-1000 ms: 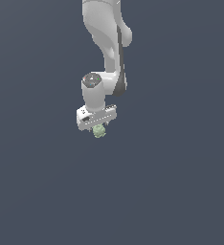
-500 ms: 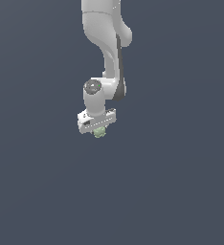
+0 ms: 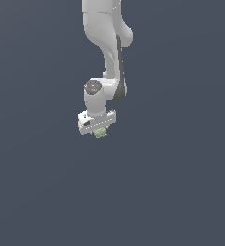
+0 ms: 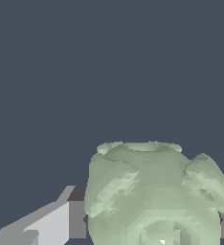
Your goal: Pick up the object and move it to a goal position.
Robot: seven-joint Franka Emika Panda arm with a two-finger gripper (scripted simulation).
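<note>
The object [image 3: 100, 133] is a small pale green lumpy blob lying just under the white bar of my gripper [image 3: 99, 132] in the exterior view. In the wrist view the object [image 4: 154, 196] fills the near part of the picture, pressed between the fingers [image 4: 61, 222], with a dark pad showing on each side of it. The gripper is shut on it. The white arm comes down from the top of the exterior view, and the object is still on the ground.
Only a plain dark blue-grey ground [image 3: 181, 192] shows around the arm. No other things and no goal marker are in view.
The gripper has shifted slightly downward over the last second. The fingers have closed on the object.
</note>
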